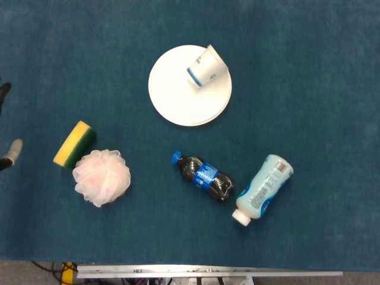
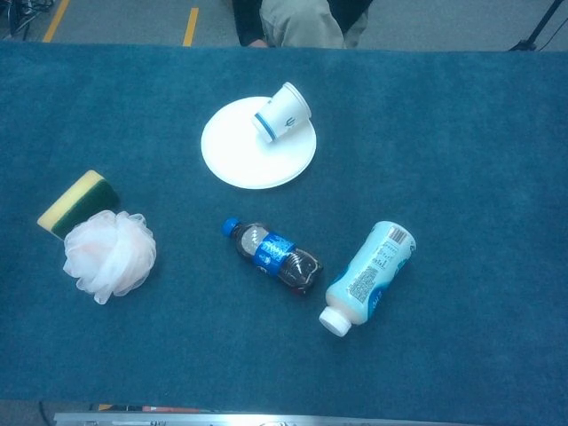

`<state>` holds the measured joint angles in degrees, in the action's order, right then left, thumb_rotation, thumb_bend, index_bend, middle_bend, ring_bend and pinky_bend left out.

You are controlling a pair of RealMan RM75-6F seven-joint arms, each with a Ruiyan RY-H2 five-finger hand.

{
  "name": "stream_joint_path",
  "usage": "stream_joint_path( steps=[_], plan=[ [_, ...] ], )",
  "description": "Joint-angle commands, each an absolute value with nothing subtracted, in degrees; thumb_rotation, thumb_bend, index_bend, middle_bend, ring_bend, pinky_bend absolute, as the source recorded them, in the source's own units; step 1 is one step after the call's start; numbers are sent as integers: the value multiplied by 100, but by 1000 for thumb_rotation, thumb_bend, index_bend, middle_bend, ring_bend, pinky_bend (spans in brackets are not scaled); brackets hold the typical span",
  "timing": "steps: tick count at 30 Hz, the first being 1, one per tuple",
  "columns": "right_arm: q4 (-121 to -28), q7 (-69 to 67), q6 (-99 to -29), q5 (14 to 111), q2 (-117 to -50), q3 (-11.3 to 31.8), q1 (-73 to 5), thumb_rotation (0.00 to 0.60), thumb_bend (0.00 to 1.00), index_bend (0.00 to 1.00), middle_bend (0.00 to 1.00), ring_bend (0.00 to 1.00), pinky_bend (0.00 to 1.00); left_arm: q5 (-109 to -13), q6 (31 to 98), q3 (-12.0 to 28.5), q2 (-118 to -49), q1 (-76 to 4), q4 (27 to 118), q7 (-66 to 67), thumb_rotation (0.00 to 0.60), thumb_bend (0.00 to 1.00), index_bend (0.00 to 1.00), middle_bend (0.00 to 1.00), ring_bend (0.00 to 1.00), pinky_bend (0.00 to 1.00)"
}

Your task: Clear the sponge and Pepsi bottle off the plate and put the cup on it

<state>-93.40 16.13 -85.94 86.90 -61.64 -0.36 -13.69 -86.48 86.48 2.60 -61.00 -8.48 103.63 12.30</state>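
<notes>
Left hand (image 1: 7, 153): only fingertips showing at the head view's 9 o'clock edge, absent from the chest view; cannot tell how far open, nothing seen in its hold. Right hand out of both views.

Sponge (image 1: 75, 143) on the cloth (image 1: 309, 71) at about 8 o'clock of the plate (image 1: 172, 95), well apart from it, touching the pink mesh puff (image 1: 101, 176) at its 5 o'clock. Pepsi (image 1: 202, 177) lying on its side at 6 o'clock of the plate, also off it, cap toward 10 o'clock. Cup (image 1: 206, 67) tipped on its side on the plate's 1 o'clock rim, partly overhanging.

Judging from this: both clearings done, cup on the plate but not upright, so task complete or nearly so.

Pale lotion bottle (image 1: 263, 188) just beside Pepsi at its 4 o'clock. Open cloth wide at 12 and 3 o'clock of the plate; near table edge (image 1: 208, 272) along 6 o'clock, close below the bottles.
</notes>
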Motion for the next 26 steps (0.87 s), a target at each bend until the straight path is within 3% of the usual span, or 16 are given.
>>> stream_joint_path(
  steps=[1, 12, 26],
  plan=[
    [-9087, 1428, -8863, 8583, -6268, 32, -1124, 600, 39, 365, 440, 372, 463, -8697, 8863, 225, -6245, -702, 10188, 1223, 600, 272, 65, 71, 52, 229],
    [-8663, 879, -9219, 8380, -6367, 177, -653, 600, 40, 365, 440, 372, 463, -8749, 9321, 124, -6298, -296, 10132, 1189, 600, 272, 68, 75, 52, 227],
    [-8570, 731, -9108, 8378, -6363, 252, -489, 600, 40, 365, 439, 372, 463, -8827, 9077, 45, -6212, -290, 10299, 1480, 600, 272, 69, 73, 52, 218]
  ],
)
